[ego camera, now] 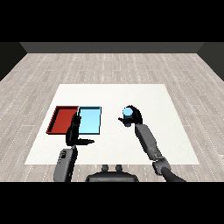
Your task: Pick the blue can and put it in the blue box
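Head view: I'm seeing the right hand (133, 115) curling round the blue can (127, 114), at three o'clock of the blue tray (89, 120) and apart from it; carrying and placing are remaining, while the left hand (74, 131) is resting with fingers straight

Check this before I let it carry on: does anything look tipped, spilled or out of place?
Nothing stands out. The blue can is upright in the right hand, right of the light blue tray. The red tray lies flat beside it. The left hand is open.
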